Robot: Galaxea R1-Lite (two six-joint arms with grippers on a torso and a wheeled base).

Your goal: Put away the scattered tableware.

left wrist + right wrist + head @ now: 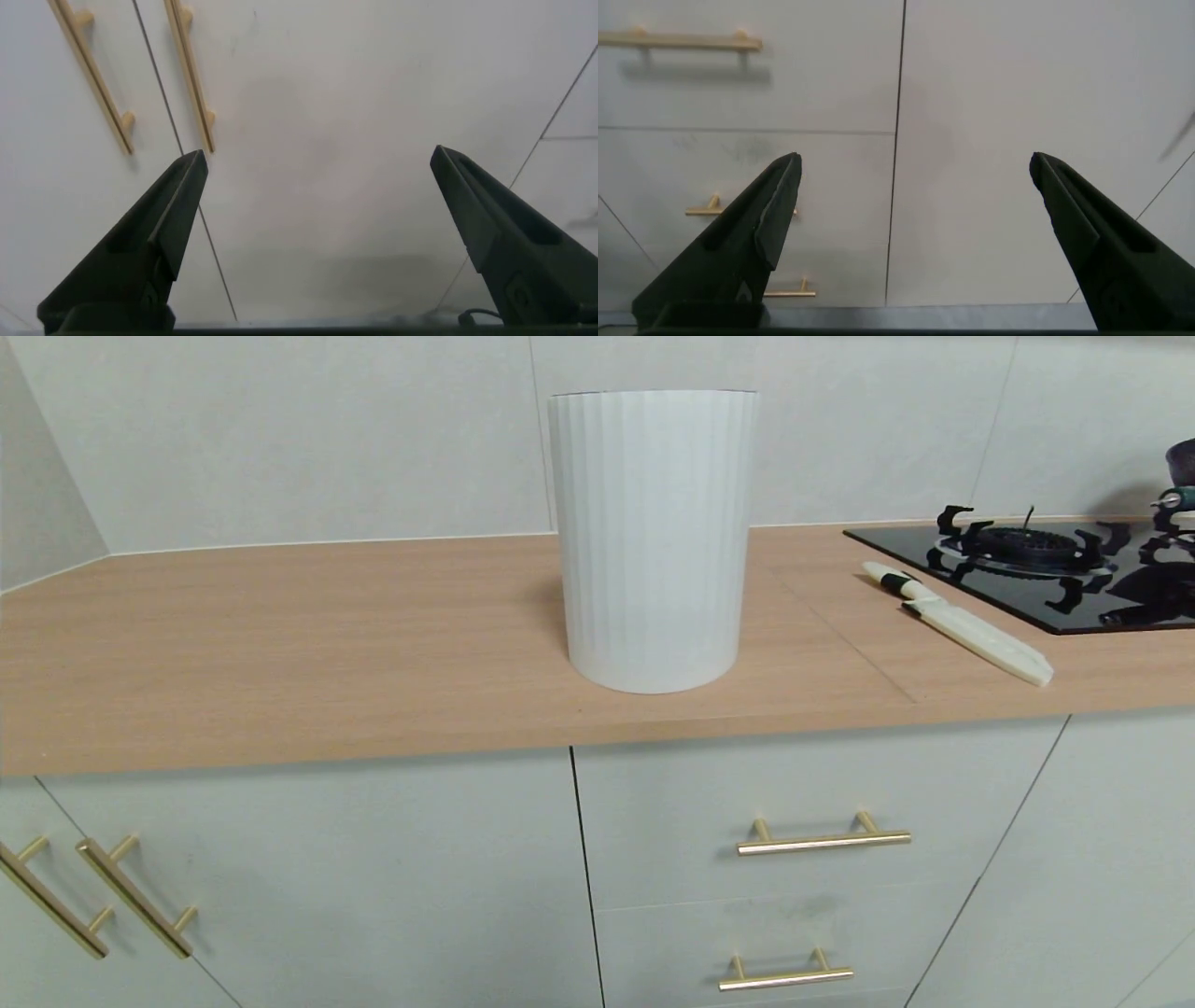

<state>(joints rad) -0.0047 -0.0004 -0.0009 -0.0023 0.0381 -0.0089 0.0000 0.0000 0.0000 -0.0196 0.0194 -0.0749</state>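
The left hand (318, 152) has its fingers wide apart with nothing between them. Straight ahead of it are doors (374, 112) with 2 gold handles (192, 79). The right hand (914, 157) is likewise spread and empty, and it faces drawers (813, 84) with gold bars (677, 40). Above both hands, on the desk (280, 644), a white ribbed canister (653, 541) stands upright. The knife (957, 621) lies flat well right of it, just beside the hob (1018, 581).
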